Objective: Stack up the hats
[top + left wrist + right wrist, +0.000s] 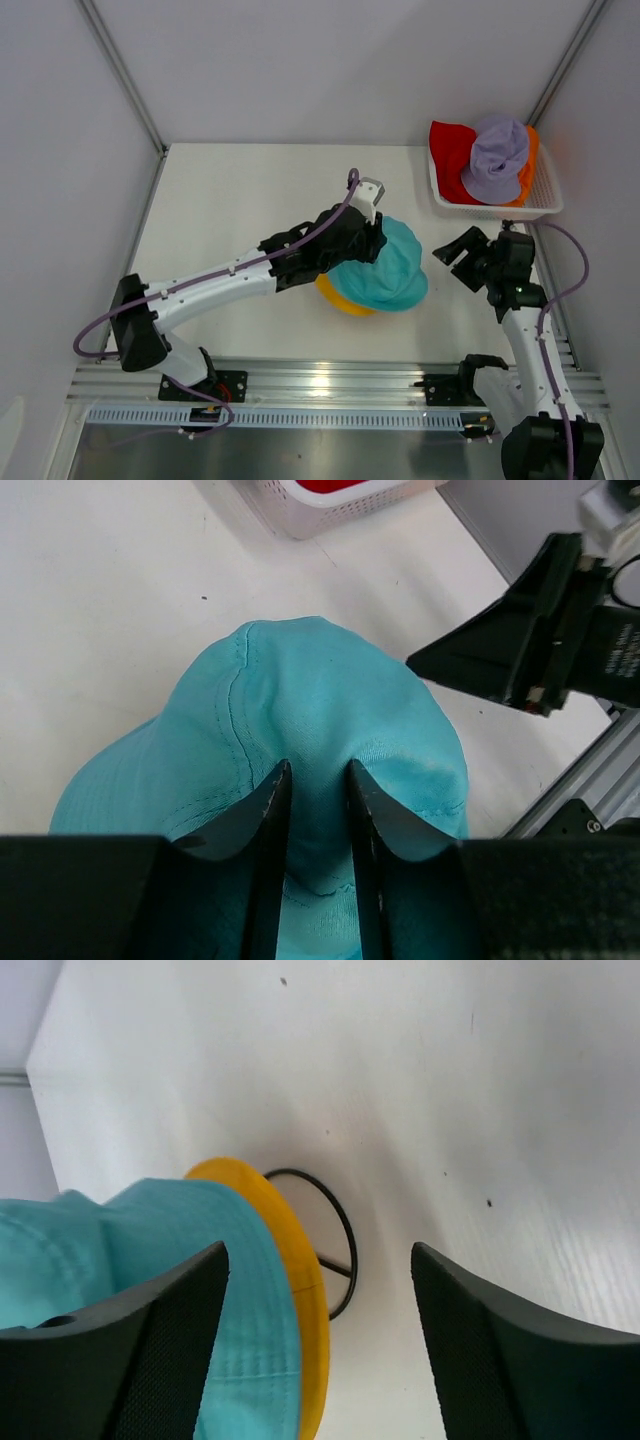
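Observation:
A teal hat (395,265) sits on top of a yellow hat (338,298) near the middle of the table. Only the yellow brim shows beneath it. My left gripper (375,238) is at the teal crown, still slightly open and closing, with no fold of its fabric (310,680) clamped between the two fingers (272,810) yet. My right gripper (452,252) stands open just right of the stack, nothing between its fingers. In the right wrist view the teal brim (150,1220) and yellow brim (290,1250) lie beside its left finger. Lavender (497,155), red (452,150) and orange (530,150) hats lie in the basket.
The white mesh basket (495,210) stands at the back right corner, against the right wall. A black wire stand (345,1240) shows under the yellow hat. White walls close the table on three sides. A metal rail runs along the near edge.

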